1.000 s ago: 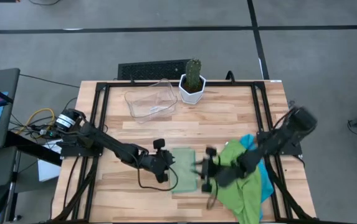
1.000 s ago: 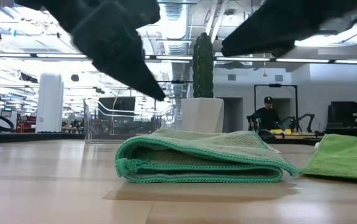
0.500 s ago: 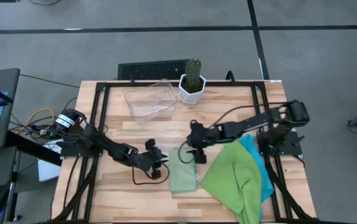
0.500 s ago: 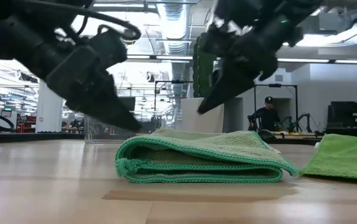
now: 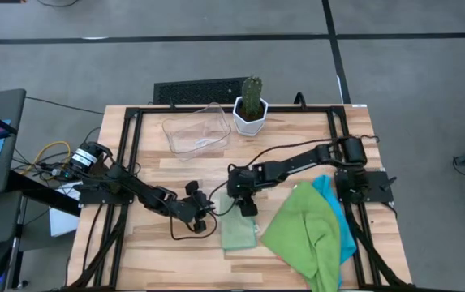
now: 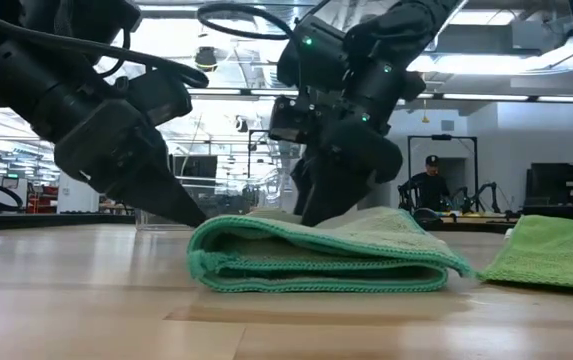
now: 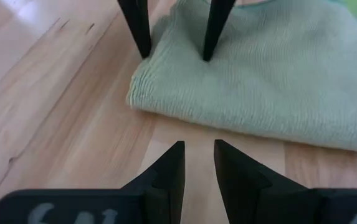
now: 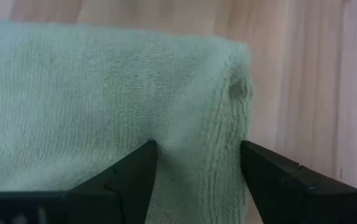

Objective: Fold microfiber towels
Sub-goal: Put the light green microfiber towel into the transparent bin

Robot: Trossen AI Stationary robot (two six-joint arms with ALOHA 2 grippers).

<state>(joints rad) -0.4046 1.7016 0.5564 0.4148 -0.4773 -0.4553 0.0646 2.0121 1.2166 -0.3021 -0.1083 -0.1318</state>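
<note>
The right gripper (image 5: 247, 207) stands with its jaws wide apart, tips pressed down on the far corner of the folded pale towel (image 5: 238, 231), gripping nothing. The left gripper (image 5: 209, 219) rests on the worktop (image 5: 297, 154) just beside the towel's edge, jaws narrowly apart and empty

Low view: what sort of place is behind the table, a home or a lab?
Most likely a robotics lab or workshop, not a home. Behind the folded pale green towel the hall shows exposed ceiling ducts, and a person sits at a bench beside another robot arm.
</note>
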